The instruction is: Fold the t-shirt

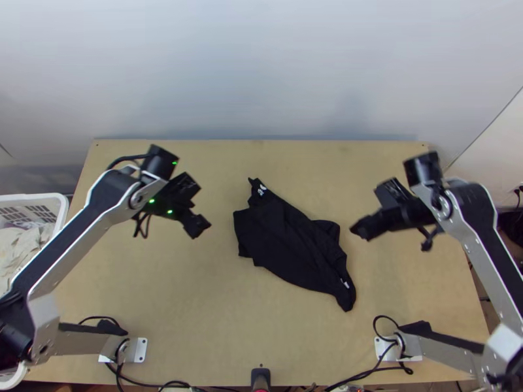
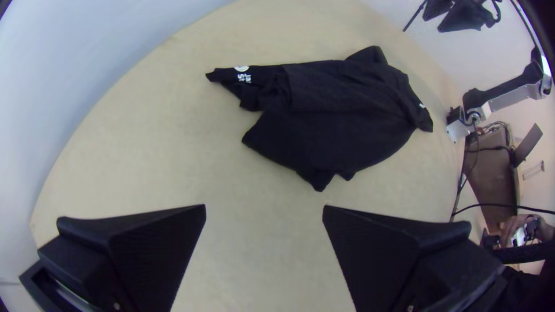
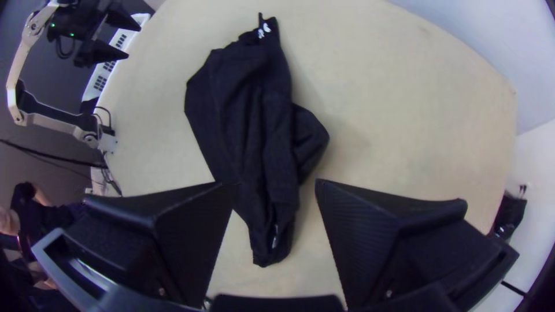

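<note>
Nearest the lens, the left gripper (image 2: 264, 206) and the right gripper (image 3: 276, 184) held their fingers wide apart, both empty. Between them, the black t-shirt (image 1: 287, 242) lay bunched in a slanting wedge on the light wooden surface (image 1: 196, 294). Such rumpling could easily have led a pinch to catch several layers, and a pull would then probably have tightened the creases rather than spread them. Dark folds merged together: collar, hem and sleeves were hard to tell apart, the underlayers were hidden, and a right finger partly covered one edge in the right wrist view
</note>
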### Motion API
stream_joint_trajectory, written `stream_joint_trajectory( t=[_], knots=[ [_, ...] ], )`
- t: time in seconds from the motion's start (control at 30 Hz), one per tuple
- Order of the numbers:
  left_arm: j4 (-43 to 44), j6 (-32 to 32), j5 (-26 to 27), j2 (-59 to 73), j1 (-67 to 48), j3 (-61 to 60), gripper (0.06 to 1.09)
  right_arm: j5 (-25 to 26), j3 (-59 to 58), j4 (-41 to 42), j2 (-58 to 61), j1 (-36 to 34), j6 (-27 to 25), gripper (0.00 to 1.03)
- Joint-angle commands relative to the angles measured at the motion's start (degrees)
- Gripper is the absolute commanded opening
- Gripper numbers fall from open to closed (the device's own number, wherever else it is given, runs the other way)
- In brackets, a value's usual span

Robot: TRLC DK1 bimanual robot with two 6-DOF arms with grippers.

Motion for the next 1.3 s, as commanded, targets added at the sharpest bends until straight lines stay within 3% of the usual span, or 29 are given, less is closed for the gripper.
stream_joint_trajectory(
  t=[0.0, 0.2, 0.53, 0.9, 1.27],
  knots=[
    [0.3, 0.0, -0.8, -5.6, 4.6, -5.5, 1.04, -6.6, 8.7, 1.7, 11.3, 6.1, -0.4, 0.6],
    [1.0, 0.0, -1.0, -6.6, 6.8, -7.5, 1.04, -12.1, 13.7, 4.2, 22.4, 7.6, -0.4, 0.6],
    [1.3, 0.0, -1.1, -8.0, 9.2, -8.9, 1.04, -15.0, 17.6, 4.4, 34.8, 7.5, -2.6, 0.59],
    [1.6, -0.1, -1.1, -8.9, 10.5, -9.9, 1.04, -14.8, 13.1, 4.6, 36.4, 6.3, -6.6, 0.59],
    [2.0, 0.0, -1.2, -9.0, 10.7, -10.0, 1.04, -12.3, 12.9, 7.2, 38.8, 5.8, -7.0, 0.6]
  ],
)
